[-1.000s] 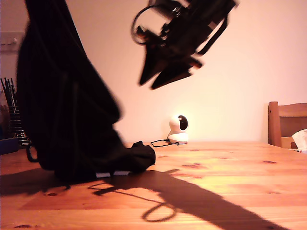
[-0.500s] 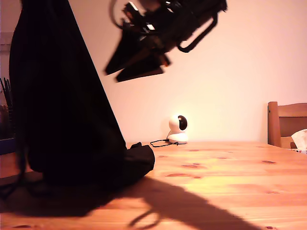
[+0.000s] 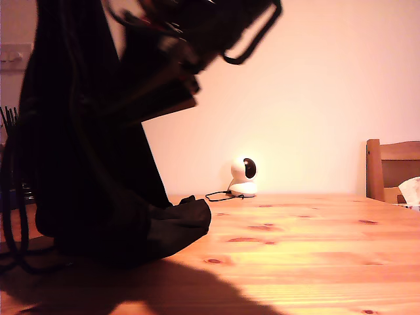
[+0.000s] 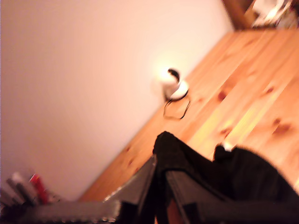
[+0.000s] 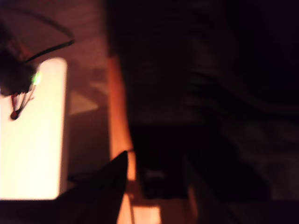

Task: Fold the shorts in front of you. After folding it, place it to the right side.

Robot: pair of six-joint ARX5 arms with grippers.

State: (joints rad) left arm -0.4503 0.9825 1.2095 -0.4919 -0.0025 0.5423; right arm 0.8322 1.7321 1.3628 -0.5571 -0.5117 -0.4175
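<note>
The black shorts [image 3: 85, 164] hang in a tall dark mass at the exterior view's left, their lower end bunched on the wooden table [image 3: 315, 249]. My first gripper [image 4: 160, 164] is shut on a fold of the shorts [image 4: 243, 177], holding them up above the table; it is not visible in the exterior view. My second gripper [image 3: 141, 108], blurred, is high up against the hanging fabric. In its own view both fingers show, they look open, and dark cloth [image 5: 210, 70] fills most of the picture.
A small white camera [image 3: 244, 176] with a thin black cable [image 3: 220, 195] stands at the table's far edge by the wall, also in the first wrist view [image 4: 173, 84]. A wooden chair [image 3: 392, 169] is at the exterior view's right. A dark rack [image 3: 13, 131] stands at its left.
My second gripper has swung toward the exterior view's left, from open air onto the hanging shorts. The shorts have shifted slightly, and the drawstring's shadow on the table is gone.
</note>
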